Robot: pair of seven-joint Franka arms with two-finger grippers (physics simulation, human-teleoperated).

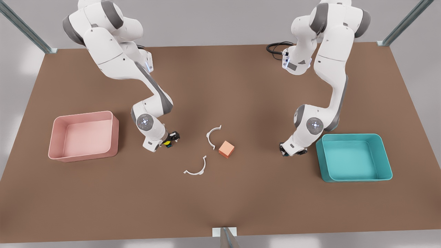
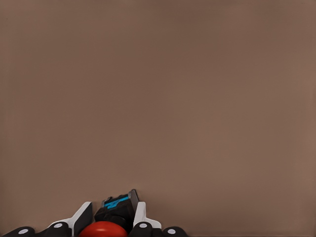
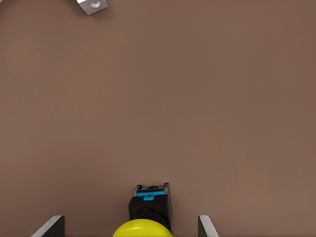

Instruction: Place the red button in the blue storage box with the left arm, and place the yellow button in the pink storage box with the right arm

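In the left wrist view the red button (image 2: 103, 228), with its dark base and blue mark, sits tight between the fingers of my left gripper (image 2: 113, 207), which is shut on it. In the front view that gripper (image 1: 287, 151) is low over the table, just off the blue storage box (image 1: 386, 156) at the front view's right. My right gripper (image 3: 131, 218) is open, its fingers standing wide on either side of the yellow button (image 3: 143, 228). In the front view this gripper (image 1: 171, 139) and the yellow button (image 1: 167, 143) are beside the pink storage box (image 1: 115, 132) at the front view's left.
A small orange cube (image 1: 226, 148) and two white curved clips (image 1: 213, 136) (image 1: 197, 168) lie mid-table between the arms. One clip's end (image 3: 93, 6) shows far off in the right wrist view. A black cable (image 1: 277, 47) loops at the back.
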